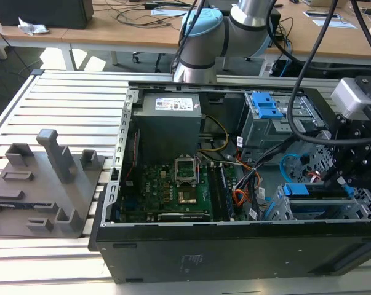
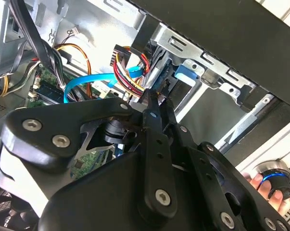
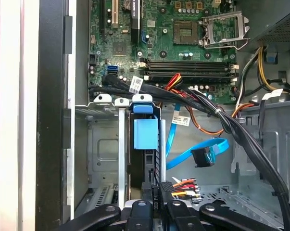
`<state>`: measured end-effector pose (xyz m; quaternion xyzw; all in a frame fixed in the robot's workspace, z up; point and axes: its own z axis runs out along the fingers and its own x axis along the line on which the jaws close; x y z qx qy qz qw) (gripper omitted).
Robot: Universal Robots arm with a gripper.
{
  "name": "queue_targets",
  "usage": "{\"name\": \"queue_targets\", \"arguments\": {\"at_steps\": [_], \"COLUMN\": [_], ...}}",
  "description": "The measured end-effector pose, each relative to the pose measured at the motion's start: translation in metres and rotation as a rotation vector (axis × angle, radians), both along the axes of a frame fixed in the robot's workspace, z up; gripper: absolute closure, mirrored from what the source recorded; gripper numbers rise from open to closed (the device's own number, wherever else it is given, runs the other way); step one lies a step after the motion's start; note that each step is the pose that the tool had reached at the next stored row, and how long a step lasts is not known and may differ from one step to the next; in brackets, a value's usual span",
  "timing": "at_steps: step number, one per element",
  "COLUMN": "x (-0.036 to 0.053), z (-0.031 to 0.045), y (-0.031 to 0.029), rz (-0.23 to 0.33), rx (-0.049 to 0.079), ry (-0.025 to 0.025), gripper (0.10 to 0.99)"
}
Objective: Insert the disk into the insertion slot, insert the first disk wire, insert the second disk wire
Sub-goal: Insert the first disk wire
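Note:
The disk (image 3: 145, 137), framed by its blue carrier, sits edge-on inside the grey insertion slot (image 3: 102, 144). In the exterior view the disk (image 1: 313, 192) lies in the insertion slot (image 1: 360, 208) at the case's near right corner. My gripper (image 3: 154, 208) is shut on a black connector (image 3: 155, 195) with red, yellow and black wires, held right at the disk's end. In the second wrist view the gripper (image 2: 153, 100) points at the blue carrier (image 2: 185, 76). A loose blue wire (image 3: 202, 156) with a black plug hangs beside the slot. The gripper (image 1: 348, 173) hovers over the cage.
The green motherboard (image 1: 173, 187) covers part of the case floor. A grey bay with a blue latch (image 1: 265, 107) stands behind the cage. Thick black cables (image 3: 231, 125) cross above the slot. A person's hand (image 2: 267, 188) holds a blue-ringed knob outside the case. A grey fixture (image 1: 47, 184) lies on the exterior view's left.

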<state>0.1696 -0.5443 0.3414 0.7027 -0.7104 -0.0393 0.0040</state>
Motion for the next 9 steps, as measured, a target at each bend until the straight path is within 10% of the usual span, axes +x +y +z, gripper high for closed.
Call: {"name": "queue_targets", "arguments": {"at_steps": [9], "x": [0.0007], "z": [-0.0027], "y": [0.0000], "rz": [0.000], "rx": [0.012], "ry": [0.0000], "gripper": [0.906]}}
